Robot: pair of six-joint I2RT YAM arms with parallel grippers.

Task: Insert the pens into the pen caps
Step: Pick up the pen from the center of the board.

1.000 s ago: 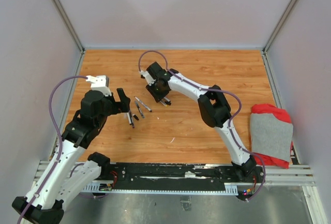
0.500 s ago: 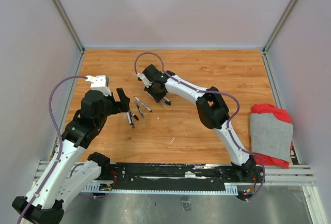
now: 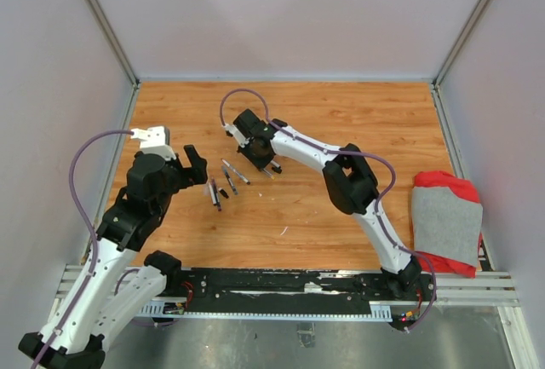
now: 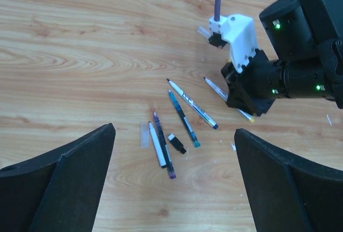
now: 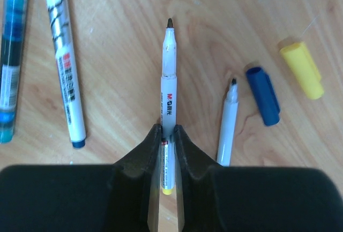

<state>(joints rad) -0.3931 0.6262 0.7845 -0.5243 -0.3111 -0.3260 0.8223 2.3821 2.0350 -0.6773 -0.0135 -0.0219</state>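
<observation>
My right gripper (image 5: 167, 133) is shut on a white pen (image 5: 168, 90) with a yellow end, its dark tip pointing away from me, close to the wood. Beside it lie another white pen (image 5: 227, 124), a dark blue cap (image 5: 263, 96) and a yellow cap (image 5: 302, 69). To its left are a white pen with a blue end (image 5: 64, 60) and a teal pen (image 5: 10, 55). My left gripper (image 4: 174, 189) is open and empty, hovering above a white pen (image 4: 157, 145), a purple pen (image 4: 163, 146) and a black cap (image 4: 176, 143). In the top view the grippers sit left (image 3: 194, 167) and right (image 3: 266, 164) of the pens.
A clear cap (image 4: 144, 134) lies beside the white pen. A red and grey cloth (image 3: 447, 220) lies at the table's right edge. Grey walls close in the wooden table (image 3: 341, 122) on three sides, and a black rail (image 3: 281, 288) runs along the front.
My left arm has drawn back a little to the left, away from the pens. My right gripper has barely moved, but has just closed on its pen.
</observation>
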